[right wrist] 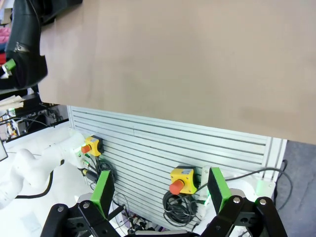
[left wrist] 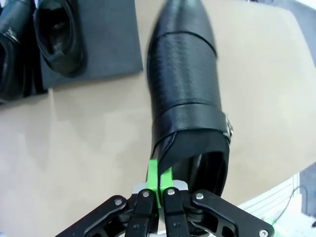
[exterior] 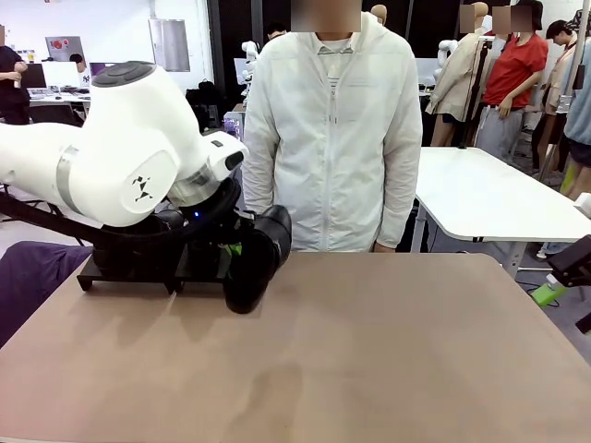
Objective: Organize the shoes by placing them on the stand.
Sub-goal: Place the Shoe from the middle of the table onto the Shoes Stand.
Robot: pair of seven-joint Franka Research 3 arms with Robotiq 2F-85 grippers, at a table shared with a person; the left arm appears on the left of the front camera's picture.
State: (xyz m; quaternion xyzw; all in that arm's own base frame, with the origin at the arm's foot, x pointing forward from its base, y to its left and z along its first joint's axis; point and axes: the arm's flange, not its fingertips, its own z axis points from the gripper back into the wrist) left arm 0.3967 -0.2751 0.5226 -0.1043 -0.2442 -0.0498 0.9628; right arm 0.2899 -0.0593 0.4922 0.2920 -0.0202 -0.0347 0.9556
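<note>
My left gripper (left wrist: 159, 180) is shut on the heel rim of a black leather shoe (left wrist: 187, 89), its green pads pinching the rim. In the front view this shoe (exterior: 254, 263) hangs well above the tabletop, toe pointing away, at the right end of the black stand (exterior: 115, 269). In the left wrist view, two more black shoes (left wrist: 59, 34) (left wrist: 12, 47) lie side by side on the stand's panel (left wrist: 108, 49). My left arm hides most of the stand in the front view. My right gripper (right wrist: 160, 190) is open and holds nothing, off the table's near edge.
A person in a white jacket (exterior: 332, 129) stands at the far side of the tan table (exterior: 369, 351). Below the table edge, a slatted panel carries two yellow emergency-stop boxes (right wrist: 182, 177) (right wrist: 93, 145) and cables.
</note>
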